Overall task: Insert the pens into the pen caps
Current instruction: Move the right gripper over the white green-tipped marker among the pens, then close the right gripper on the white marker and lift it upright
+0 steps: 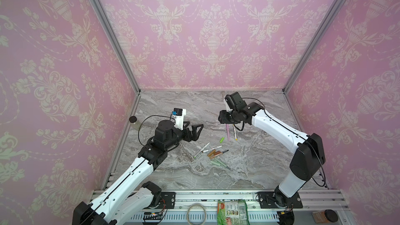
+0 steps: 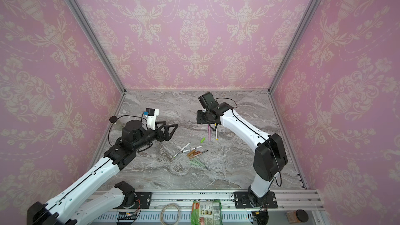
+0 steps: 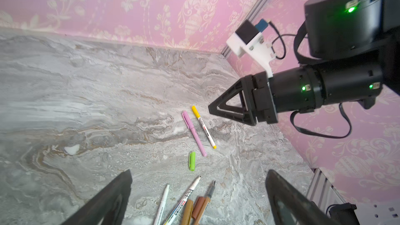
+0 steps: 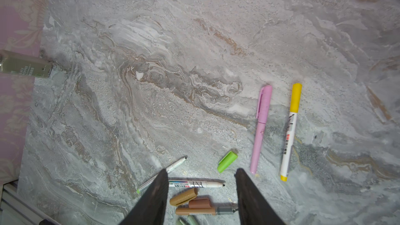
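Two done, by the look of it: pink pen [image 4: 260, 128] and yellow-capped pen [image 4: 290, 130], both wearing caps, lying parallel and just apart just right of the middle of the marble table [image 4: 194, 40], probably kept clear of the rest as finished. Just left of their near ends, alone, a bright green cap [image 4: 227, 161], likely meant for the thin green-ended pen [image 4: 174, 165] close by. Nearer, clustered mid-table: bare-tipped white marker [image 4: 195, 184], brown caps [image 4: 183, 196], brown pen [image 4: 194, 211], sage green pieces [image 1: 218, 162]. Above the capped pair's far ends, right gripper [image 4: 201, 169], jaws parted, grasping nothing. Left of the cluster and raised, left gripper [image 3: 198, 173], spread wide and empty, seemingly ready for the next pick.
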Robot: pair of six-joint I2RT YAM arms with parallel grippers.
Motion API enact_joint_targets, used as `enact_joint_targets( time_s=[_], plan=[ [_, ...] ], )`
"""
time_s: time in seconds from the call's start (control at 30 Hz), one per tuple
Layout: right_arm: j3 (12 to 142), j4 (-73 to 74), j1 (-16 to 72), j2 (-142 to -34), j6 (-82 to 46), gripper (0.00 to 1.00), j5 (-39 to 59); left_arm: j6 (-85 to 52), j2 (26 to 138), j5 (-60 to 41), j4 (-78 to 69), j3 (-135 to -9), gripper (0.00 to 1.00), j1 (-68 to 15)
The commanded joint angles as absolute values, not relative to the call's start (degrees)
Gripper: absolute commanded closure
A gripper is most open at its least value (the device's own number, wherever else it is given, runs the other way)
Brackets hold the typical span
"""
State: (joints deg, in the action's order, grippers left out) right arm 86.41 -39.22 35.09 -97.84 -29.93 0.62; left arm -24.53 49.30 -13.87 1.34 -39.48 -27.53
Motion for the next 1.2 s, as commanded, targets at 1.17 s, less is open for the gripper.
enact_joint_targets(
  time_s=[1.17],
  plan=[
    [93.84,-43.95,53.06,-123.22,-56.5,0.5,-7.42,-39.29,40.25,-3.23,25.49,-28.21,0.01,-26.98]
  ],
)
